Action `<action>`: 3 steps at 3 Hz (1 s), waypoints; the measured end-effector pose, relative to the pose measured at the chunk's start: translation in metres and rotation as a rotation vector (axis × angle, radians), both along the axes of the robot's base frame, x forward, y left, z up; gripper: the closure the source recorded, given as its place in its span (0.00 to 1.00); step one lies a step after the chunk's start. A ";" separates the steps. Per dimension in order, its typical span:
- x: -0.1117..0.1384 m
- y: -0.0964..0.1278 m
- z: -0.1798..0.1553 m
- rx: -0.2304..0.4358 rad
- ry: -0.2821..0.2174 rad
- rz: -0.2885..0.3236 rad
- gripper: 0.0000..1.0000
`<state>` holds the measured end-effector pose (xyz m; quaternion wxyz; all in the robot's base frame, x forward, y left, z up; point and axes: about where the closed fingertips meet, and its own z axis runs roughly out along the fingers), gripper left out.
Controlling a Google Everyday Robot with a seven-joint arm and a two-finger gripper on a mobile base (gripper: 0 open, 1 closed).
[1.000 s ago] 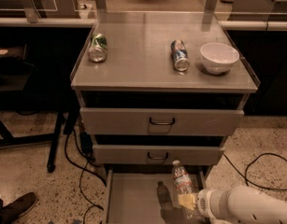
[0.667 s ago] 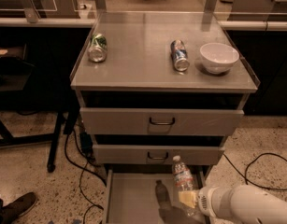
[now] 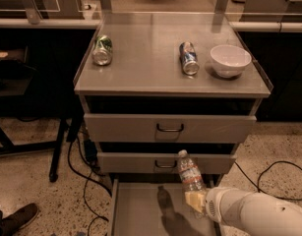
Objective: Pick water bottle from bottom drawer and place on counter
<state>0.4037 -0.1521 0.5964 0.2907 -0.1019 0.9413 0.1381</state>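
**Operator:** Report the pincer's state and position.

**Technician:** The pincer [image 3: 196, 200] is closed on the lower part of the water bottle [image 3: 190, 173]. It hangs over the right side of the open bottom drawer [image 3: 135, 210], on the end of the white arm [image 3: 254, 213].

**Operator:** What has changed?

**Technician:** The bottle is higher than a second ago. Its cap was level with the lower edge of the middle drawer [image 3: 140, 162]. It now reaches that drawer's handle. The bottle is nearly upright.

**Operator:** What does that mean for the task?

**Technician:** The grasp appears secure and the lift is under way. The bottle is probably clear of the drawer floor, where its shadow falls. Placement is not yet done. The bottle must rise past both upper drawer fronts to the table [image 3: 150, 77]. There is free space between the green can [image 3: 102, 49] and the blue can [image 3: 189, 58]. Keep clear of the bowl [image 3: 230, 60].
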 end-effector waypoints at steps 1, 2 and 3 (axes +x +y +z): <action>0.000 0.000 0.000 0.000 0.000 0.000 1.00; 0.016 0.003 0.034 0.002 -0.044 0.007 1.00; 0.032 0.012 0.090 -0.024 -0.106 0.039 1.00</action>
